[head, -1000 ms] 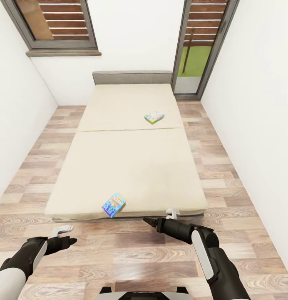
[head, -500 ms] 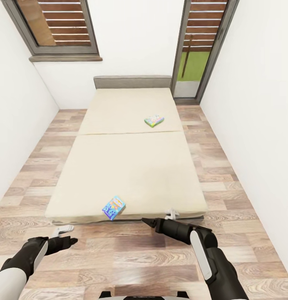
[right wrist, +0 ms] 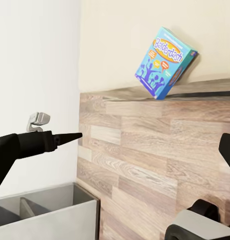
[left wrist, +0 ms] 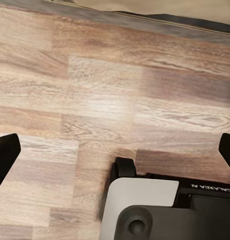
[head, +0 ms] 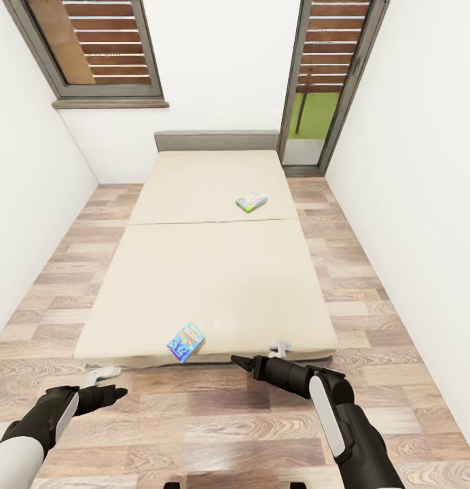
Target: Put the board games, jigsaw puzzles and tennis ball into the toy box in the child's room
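Two board games lie on the bed [head: 214, 272]. A blue box [head: 185, 341] lettered Balderdash [right wrist: 164, 62] sits at the mattress's near edge. A green and multicoloured box [head: 251, 202] lies farther back, right of centre. My left gripper [head: 107, 383] hovers open over the floor, short of the bed's near left corner, its fingertips [left wrist: 5, 155] far apart. My right gripper [head: 259, 354] is open too, pointing left just below the bed's front edge, a little right of the blue box. Both are empty. The table, jigsaw puzzles and tennis ball are out of view; an open grey box, likely the toy box, shows at the lower left of the right wrist view.
White walls close in both sides, leaving strips of wood-plank floor [head: 371, 299] along the bed. A slatted window [head: 99, 47] and a glass door [head: 323, 75] stand at the back. My own base [left wrist: 159, 210] shows under the left wrist.
The whole picture has slid down a little, so the camera moved. The boxes lie where they were on the bed and both grippers keep their pose.
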`<state>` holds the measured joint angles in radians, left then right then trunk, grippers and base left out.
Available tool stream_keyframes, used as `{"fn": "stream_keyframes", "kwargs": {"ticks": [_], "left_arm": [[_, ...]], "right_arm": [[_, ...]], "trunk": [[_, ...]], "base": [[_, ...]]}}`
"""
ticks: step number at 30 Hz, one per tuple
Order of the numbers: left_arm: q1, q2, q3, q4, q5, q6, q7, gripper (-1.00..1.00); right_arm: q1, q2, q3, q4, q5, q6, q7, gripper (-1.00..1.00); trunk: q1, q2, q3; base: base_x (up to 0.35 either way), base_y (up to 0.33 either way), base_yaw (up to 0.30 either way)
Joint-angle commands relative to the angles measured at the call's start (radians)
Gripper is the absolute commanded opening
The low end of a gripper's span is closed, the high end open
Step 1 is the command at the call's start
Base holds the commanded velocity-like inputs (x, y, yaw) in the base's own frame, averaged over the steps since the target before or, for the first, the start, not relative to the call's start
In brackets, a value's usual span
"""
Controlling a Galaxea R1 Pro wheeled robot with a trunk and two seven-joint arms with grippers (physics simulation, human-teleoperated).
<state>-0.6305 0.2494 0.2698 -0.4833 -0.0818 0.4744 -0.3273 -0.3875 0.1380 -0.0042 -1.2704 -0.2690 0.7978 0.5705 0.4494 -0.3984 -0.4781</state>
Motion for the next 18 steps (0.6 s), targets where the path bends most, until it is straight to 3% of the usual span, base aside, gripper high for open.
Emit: {"fn": "stream_keyframes", "kwargs": {"ticks": [1,18], "left_arm": [[-0.001,-0.001,0.007,-0.001,-0.008,0.006,-0.008,1.00],[0.000,-0.001,0.007,-0.001,-0.007,0.006,-0.007,1.00]], "right_arm": [[-0.001,0.001,-0.001,0.000,-0.003,0.006,0.000,1.00],[-0.001,0.002,0.000,0.006,-0.003,-0.014,-0.001,1.00]], "trunk": [[0.001,-0.002,0.000],[0.001,-0.002,0.029]], "base": [[0.000,0.000,0.000],[-0.001,0.000,0.000]]}}
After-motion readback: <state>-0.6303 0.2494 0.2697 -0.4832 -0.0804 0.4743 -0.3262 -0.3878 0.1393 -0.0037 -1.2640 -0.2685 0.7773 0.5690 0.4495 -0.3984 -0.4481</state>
